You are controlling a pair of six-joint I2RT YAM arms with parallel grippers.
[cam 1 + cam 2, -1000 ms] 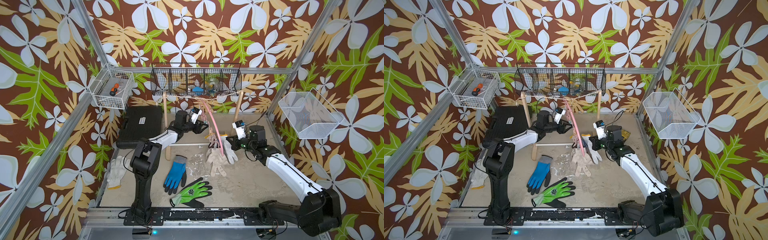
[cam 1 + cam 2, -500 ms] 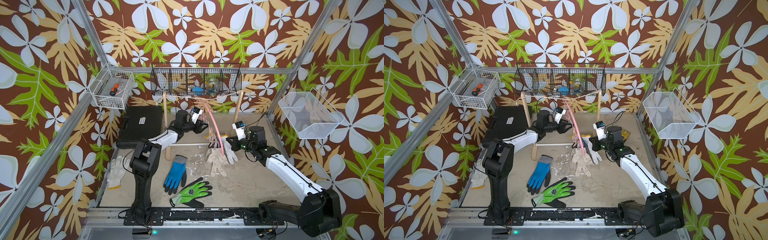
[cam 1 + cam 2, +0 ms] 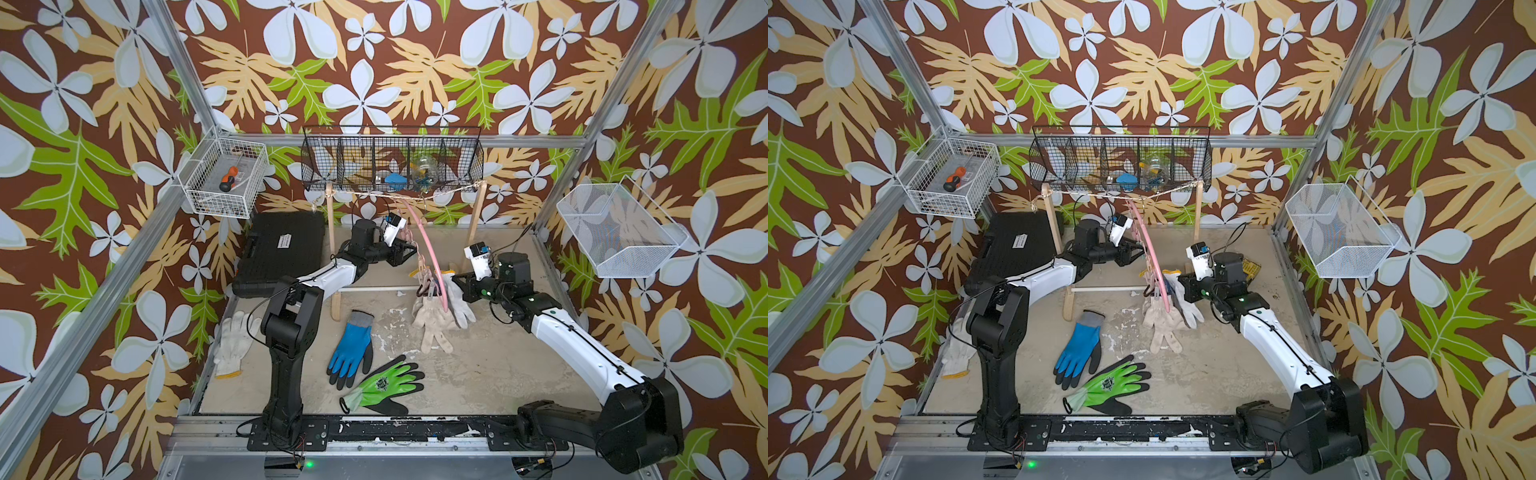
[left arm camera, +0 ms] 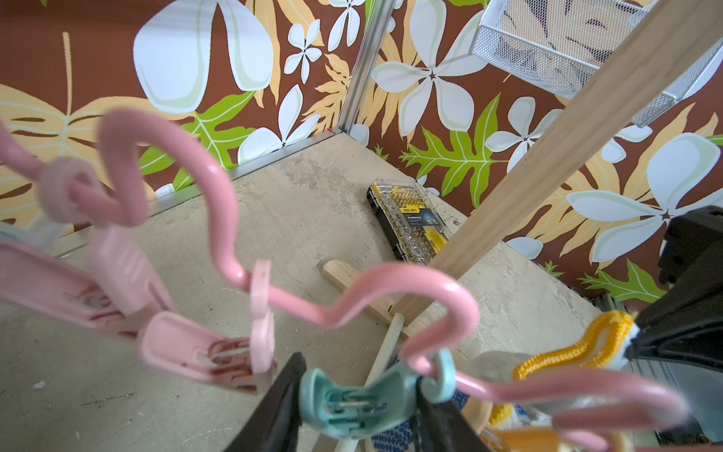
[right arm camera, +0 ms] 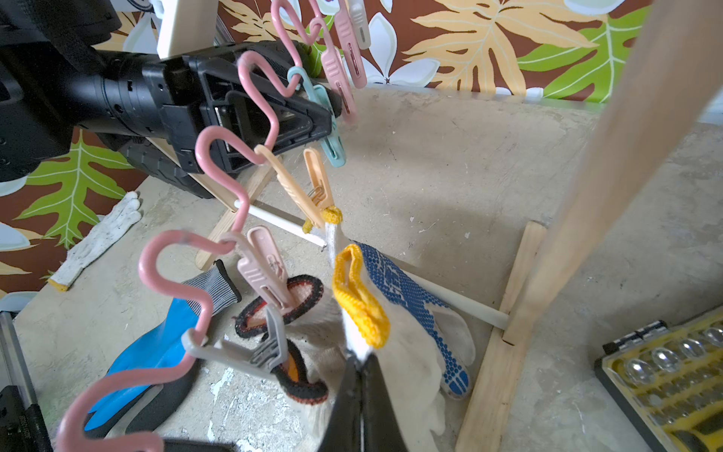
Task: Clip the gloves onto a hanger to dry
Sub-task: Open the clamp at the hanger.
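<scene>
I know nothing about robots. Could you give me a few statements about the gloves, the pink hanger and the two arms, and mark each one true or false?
1. A beige glove is already clipped to the pink hanger. True.
2. The right tool is empty. False: it is shut on the yellow-cuffed white glove.
3. The neon green glove hangs from the hanger. False: it lies flat on the table, beside the blue glove.
4. The teal clip sits between the fingers of the left tool. True.
</scene>
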